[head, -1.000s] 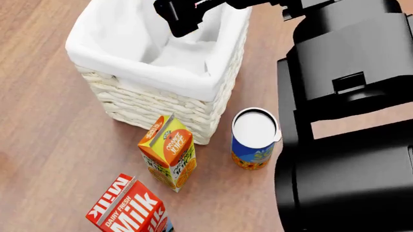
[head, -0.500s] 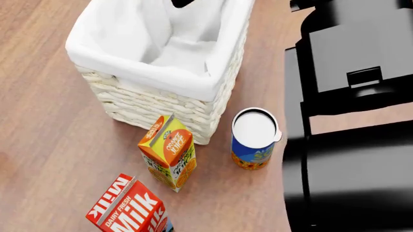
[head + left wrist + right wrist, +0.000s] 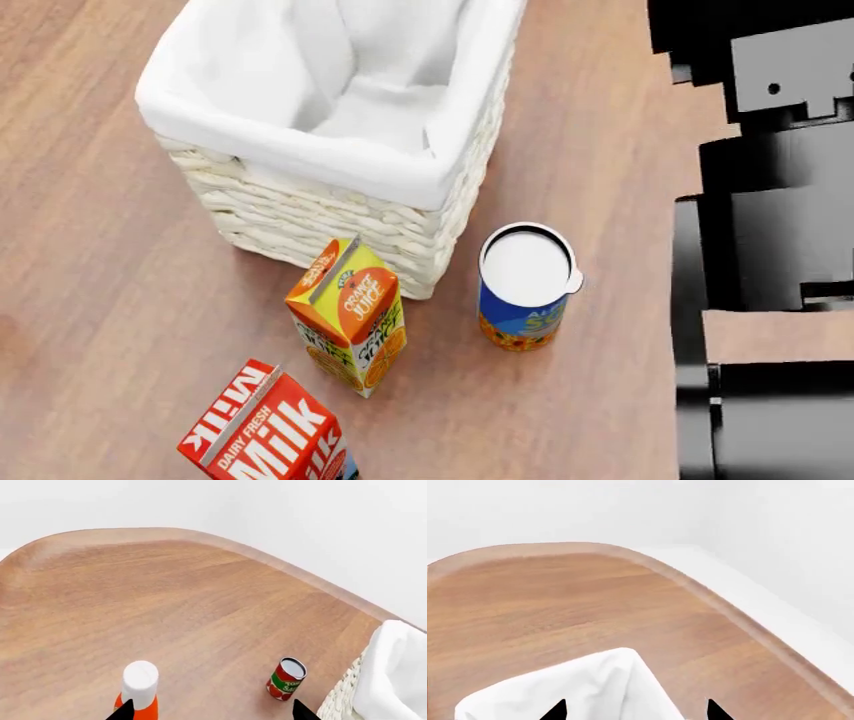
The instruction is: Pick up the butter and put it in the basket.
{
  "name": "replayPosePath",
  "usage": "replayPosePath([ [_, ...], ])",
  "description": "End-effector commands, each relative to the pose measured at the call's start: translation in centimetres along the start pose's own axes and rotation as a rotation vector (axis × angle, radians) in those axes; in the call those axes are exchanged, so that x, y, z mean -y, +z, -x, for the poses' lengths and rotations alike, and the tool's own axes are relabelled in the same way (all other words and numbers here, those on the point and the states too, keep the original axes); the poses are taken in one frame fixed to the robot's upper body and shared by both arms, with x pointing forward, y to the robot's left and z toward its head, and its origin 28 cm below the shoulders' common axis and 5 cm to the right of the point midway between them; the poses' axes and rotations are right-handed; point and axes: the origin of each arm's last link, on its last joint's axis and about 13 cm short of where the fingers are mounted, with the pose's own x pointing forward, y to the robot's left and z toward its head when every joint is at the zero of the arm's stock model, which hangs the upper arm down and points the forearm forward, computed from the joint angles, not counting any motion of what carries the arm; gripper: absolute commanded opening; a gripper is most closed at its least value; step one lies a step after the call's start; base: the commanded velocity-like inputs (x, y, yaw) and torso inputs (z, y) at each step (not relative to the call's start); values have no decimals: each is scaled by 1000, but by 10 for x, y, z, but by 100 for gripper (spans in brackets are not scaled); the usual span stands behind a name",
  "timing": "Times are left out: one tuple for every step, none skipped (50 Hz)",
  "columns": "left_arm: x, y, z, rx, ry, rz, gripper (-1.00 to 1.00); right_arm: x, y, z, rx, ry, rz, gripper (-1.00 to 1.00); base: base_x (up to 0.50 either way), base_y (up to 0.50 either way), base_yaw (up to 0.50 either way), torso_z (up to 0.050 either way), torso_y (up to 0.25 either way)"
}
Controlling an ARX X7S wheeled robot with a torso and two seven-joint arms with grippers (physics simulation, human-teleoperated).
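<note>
Basket (image 3: 334, 130): mouth open above. Juice carton (image 3: 347, 315) stands against its near wall, blue can apart to the right; milk carton (image 3: 267, 425) nearer; bare table (image 3: 94, 300) left.

A cream woven wicker basket (image 3: 340, 215) carries a white cloth liner. The juice carton (image 3: 350, 318) is orange and yellow; the milk carton (image 3: 267, 430) red with white lettering. The can (image 3: 523, 290) is blue and yellow, white-topped. The surface (image 3: 107, 300) shows brown wood grain.
</note>
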Motion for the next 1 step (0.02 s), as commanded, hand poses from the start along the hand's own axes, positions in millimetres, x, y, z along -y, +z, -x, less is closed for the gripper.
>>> replayPosePath([
  [-1, -1, 0, 6, -9, -3, 100, -10, -12, 28, 79, -136, 79, 100, 0, 0, 0, 0, 0],
])
